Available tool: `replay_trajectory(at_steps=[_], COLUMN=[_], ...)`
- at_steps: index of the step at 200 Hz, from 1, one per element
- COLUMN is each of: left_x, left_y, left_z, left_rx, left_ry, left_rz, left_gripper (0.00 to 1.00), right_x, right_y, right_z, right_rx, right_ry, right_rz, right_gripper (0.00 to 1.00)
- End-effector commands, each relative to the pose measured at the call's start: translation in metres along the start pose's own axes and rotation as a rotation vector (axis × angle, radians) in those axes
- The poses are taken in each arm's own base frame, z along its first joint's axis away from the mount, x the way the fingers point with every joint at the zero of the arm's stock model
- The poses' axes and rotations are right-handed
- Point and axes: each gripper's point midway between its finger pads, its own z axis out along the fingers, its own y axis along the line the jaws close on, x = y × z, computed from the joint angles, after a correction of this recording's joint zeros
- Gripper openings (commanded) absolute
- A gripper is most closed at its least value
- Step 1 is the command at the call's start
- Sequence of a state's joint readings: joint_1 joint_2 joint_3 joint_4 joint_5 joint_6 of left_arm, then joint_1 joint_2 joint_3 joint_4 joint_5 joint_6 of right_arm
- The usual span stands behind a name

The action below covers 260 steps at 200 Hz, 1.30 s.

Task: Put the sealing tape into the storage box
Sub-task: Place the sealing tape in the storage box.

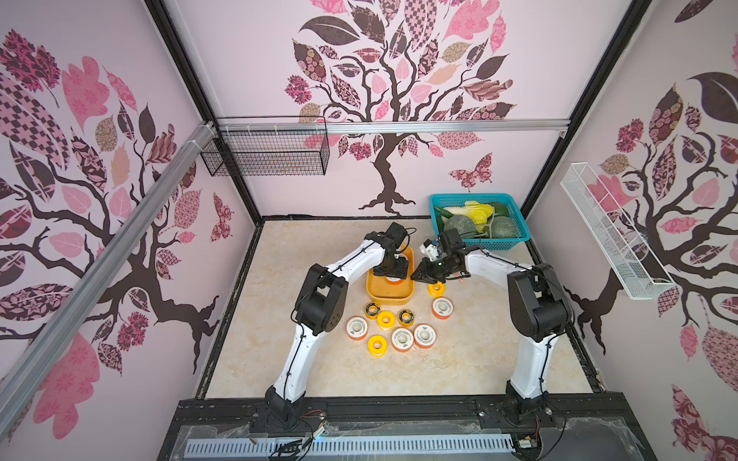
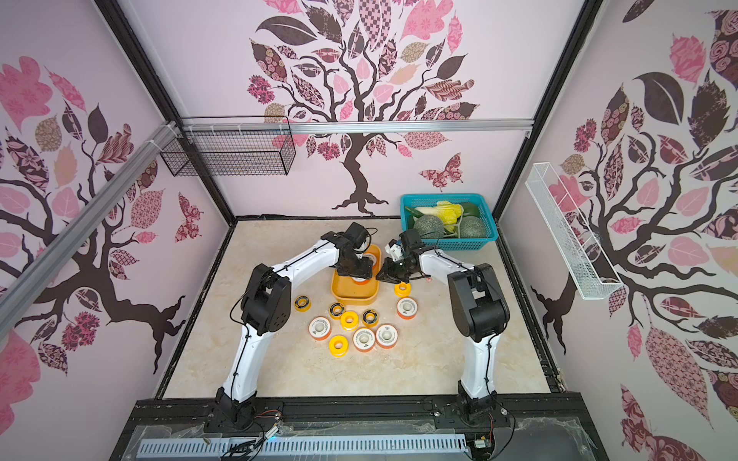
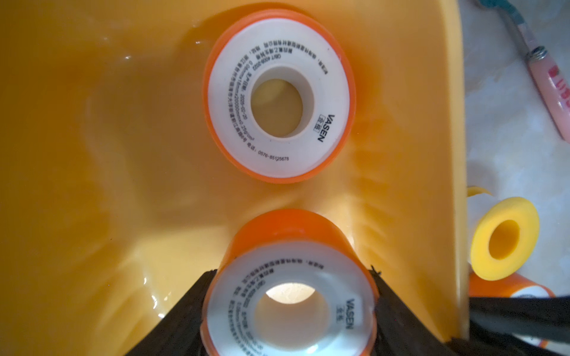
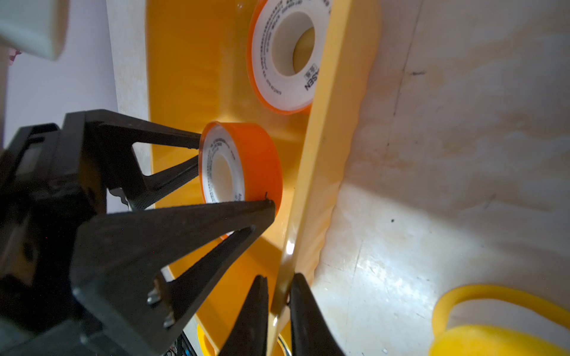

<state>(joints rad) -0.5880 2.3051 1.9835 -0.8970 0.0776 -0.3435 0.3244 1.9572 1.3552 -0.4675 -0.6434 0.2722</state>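
Grasping one round, white-faced, orange-rimmed sealing tape spool (image 3: 290, 231) across its rim, the left gripper (image 3: 293, 272) hung inside the shallow yellow-orange plastic storage box (image 1: 389, 299). Whether that spool touched the floor of the box could not be told. A matching spool (image 3: 228, 92) lay flat on the box floor, just beyond the held one and apart from it. The right gripper (image 4: 279, 277) was clenched on the storage box's side wall, one finger inside and one outside.

On the beige marbled tabletop (image 1: 459, 359), in front of the box, other spools lay flat in a loose cluster:
- orange-rimmed white ones (image 1: 356, 328)
- plain yellow ones (image 1: 377, 345)
- smaller black-faced ones (image 1: 406, 317)

One yellow spool (image 1: 436, 289) sat near the box's right wall. A teal latticed plastic basket (image 1: 507, 242) of vegetables stood in the far right corner.
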Motion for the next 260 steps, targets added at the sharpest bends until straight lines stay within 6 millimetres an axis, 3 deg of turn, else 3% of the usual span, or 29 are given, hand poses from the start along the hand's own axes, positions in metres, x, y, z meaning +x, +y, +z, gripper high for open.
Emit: replay_trajectory(at_steps=[1, 110, 185, 260], left_x=[-0.003, -0.009, -0.009, -0.010], left_y=[-0.007, -0.009, -0.003, -0.015], left_z=[0.006, 0.007, 0.007, 0.008], left_rx=[0.025, 0.043, 0.040, 0.119], left_ry=[0.007, -0.021, -0.026, -0.017], left_rz=[-0.005, -0.030, -0.061, -0.089], left_gripper=[0.71, 0.83, 0.81, 0.79], right_x=[-0.006, -0.006, -0.005, -0.006], right_y=[0.008, 0.010, 0.010, 0.011], right_z=[0.004, 0.002, 0.001, 0.000], right_rx=[-0.025, -0.025, -0.027, -0.027], right_ry=[0.006, 0.008, 0.006, 0.004], right_rz=[-0.022, -0.027, -0.029, -0.030], right_gripper=[0.19, 0.19, 0.19, 0.19])
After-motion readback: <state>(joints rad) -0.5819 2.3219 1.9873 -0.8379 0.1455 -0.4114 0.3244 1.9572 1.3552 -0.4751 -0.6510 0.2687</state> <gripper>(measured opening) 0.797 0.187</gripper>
